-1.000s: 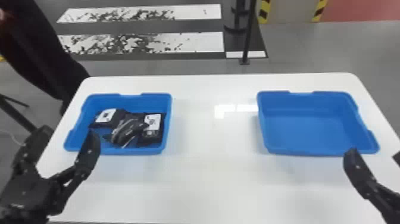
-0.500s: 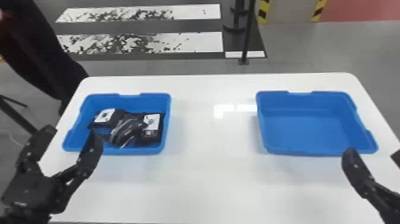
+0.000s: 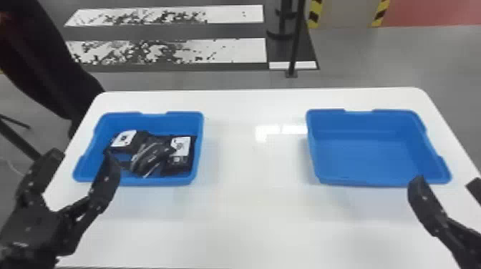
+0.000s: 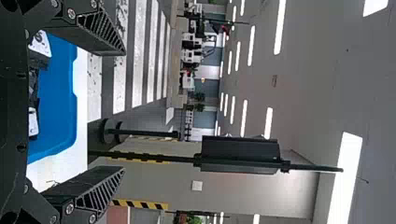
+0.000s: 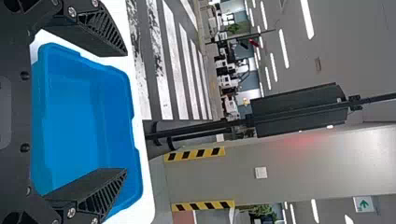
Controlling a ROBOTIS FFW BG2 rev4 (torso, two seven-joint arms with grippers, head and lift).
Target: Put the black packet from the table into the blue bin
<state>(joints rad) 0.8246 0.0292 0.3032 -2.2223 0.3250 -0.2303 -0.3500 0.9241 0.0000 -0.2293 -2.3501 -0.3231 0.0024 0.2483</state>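
Observation:
My left gripper [image 3: 84, 164] stands open at the near left corner of the left blue bin [image 3: 134, 181], its fingers apart and empty. That bin holds several black packets [image 3: 152, 155] with white labels. In the left wrist view the left gripper [image 4: 123, 112] is open, with the bin [image 4: 58, 98] beyond its base. On the right, my right gripper [image 3: 447, 182] is at the near right corner of the other blue bin [image 3: 365, 153], which has nothing inside. The right wrist view has the right gripper [image 5: 126, 112] open and empty beside that bin [image 5: 79, 121].
Both bins rest on a white table [image 3: 247, 214] with a bare stretch between them. A black pole [image 3: 296, 39] stands on the floor behind the table. A person's dark-clothed figure [image 3: 39, 60] is past the table's left side.
The left gripper has hardly moved and its fingers stay apart. The right arm, the bins and the packets look almost unchanged.

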